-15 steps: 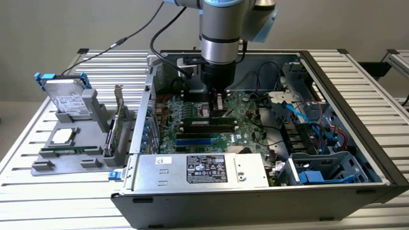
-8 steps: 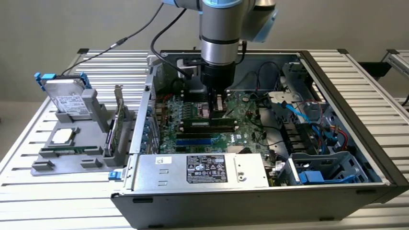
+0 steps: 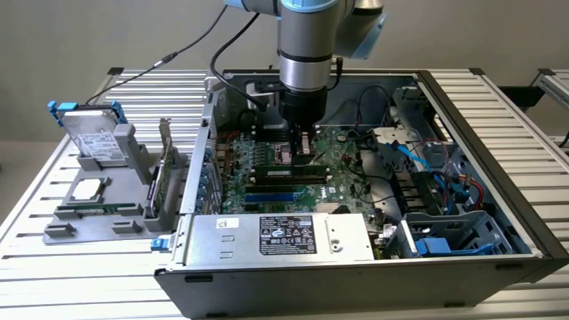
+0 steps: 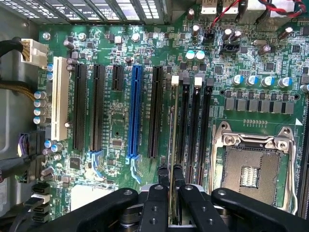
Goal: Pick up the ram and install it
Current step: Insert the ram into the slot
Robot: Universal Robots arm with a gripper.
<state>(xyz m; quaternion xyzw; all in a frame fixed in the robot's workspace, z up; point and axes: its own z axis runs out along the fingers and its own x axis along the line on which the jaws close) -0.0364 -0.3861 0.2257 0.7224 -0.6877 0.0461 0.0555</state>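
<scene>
The open case (image 3: 356, 287) sits on the bench (image 3: 89, 293). In it lies the motherboard (image 3: 266, 193), with the fingers (image 3: 300, 143) lowered over its middle. Nearer the camera than the fingers, against the case's front wall, is the power supply (image 3: 284, 237). To the exterior view's right of them, a drive cage (image 3: 444, 233) holds blue cables. Outside the case, well to the exterior view's left of the fingers, a grey holder (image 3: 89, 220) carries an upright hard drive (image 3: 93, 137), a square chip (image 3: 86, 190) and a card (image 3: 164, 167) standing on edge.

In the wrist view the fingers (image 4: 163, 180) are pressed in on the ram (image 4: 172, 130), pinching it between their tips. The ram is seen edge-on as a thin strip that runs straight out from between the tips. It lies in line with the row of black memory slots (image 4: 195, 130), at the edge of that row away from the empty socket (image 4: 248, 169) and facing the blue slot (image 4: 135, 111). Whether its lower edge is already in a slot or just above one cannot be told. A white slot (image 4: 59, 99) lies further out, beyond the blue one.
</scene>
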